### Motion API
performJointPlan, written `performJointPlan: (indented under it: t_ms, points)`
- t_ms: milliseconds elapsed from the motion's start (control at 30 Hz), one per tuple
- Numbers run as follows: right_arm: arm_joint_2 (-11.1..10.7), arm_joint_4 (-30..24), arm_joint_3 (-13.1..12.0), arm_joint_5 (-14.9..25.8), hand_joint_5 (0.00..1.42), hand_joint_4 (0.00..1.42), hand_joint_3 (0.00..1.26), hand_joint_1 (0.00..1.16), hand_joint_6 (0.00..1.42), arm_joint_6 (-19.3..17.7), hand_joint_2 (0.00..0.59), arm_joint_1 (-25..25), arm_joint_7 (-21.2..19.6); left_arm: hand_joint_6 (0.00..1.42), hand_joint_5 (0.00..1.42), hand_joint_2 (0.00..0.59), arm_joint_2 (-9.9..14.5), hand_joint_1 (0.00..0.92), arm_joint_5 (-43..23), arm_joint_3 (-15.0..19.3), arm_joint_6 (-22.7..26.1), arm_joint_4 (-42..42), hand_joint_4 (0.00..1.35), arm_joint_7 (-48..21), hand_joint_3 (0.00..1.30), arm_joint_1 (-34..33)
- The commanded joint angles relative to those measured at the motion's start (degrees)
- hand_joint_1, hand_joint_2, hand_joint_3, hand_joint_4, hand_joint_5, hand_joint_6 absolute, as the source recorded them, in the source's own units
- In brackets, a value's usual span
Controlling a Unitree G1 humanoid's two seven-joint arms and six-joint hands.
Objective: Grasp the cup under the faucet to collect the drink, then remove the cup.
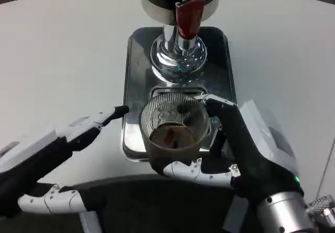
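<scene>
Cup (174, 131) sits in your right hand (243, 157), whose fingers (201, 171) wrap its near side while another curls round its far right edge. You can see it over the near end of the metal tray (137, 60), nearer than the red faucet (188, 15) and the dispenser's shiny base (178, 55). A little brown drink (170, 136) lies in its bottom. Your left hand (52, 157) holds nothing, fingers spread, one fingertip just left of the cup, held well above the tabletop (63, 60).
</scene>
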Motion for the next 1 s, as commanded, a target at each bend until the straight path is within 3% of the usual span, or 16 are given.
performJointPlan:
  t_ms: [33,367,633,767,1000]
  points:
    - [0.1,-3.9,1.6,-1.3,1.15,1.11,1.00,1.02,1.38,-2.1,0.129,1.9,1.0,0.00,0.00,0.044,-1.7,0.000,5.7,0.8,0.1,-4.6,0.00,5.5,0.00,4.2]
    - [0.0,-8.0,2.8,-3.2,1.15,1.11,1.00,1.02,1.38,-2.9,0.129,5.1,4.0,0.00,0.00,0.056,-5.1,0.004,14.3,-0.3,5.3,-14.7,0.00,12.8,0.00,10.1]
    - [-0.1,-10.7,3.5,-4.2,1.15,1.10,1.00,1.02,1.38,-3.8,0.127,8.3,6.0,0.00,0.00,0.071,-7.1,0.119,19.7,-0.7,8.6,-20.3,0.00,17.0,0.00,12.3]
    - [0.0,-11.9,3.4,-4.3,1.15,1.10,1.00,1.02,1.38,-4.2,0.123,9.5,6.8,0.00,0.00,0.070,-8.5,0.130,23.0,-1.0,10.9,-23.7,0.00,18.3,0.00,14.2]
    - [0.1,-13.4,3.3,-4.7,1.15,1.10,1.00,1.02,1.38,-4.8,0.121,11.0,8.0,0.00,0.00,0.079,-9.0,0.144,25.2,-1.7,12.8,-26.0,0.00,19.0,0.00,15.3]
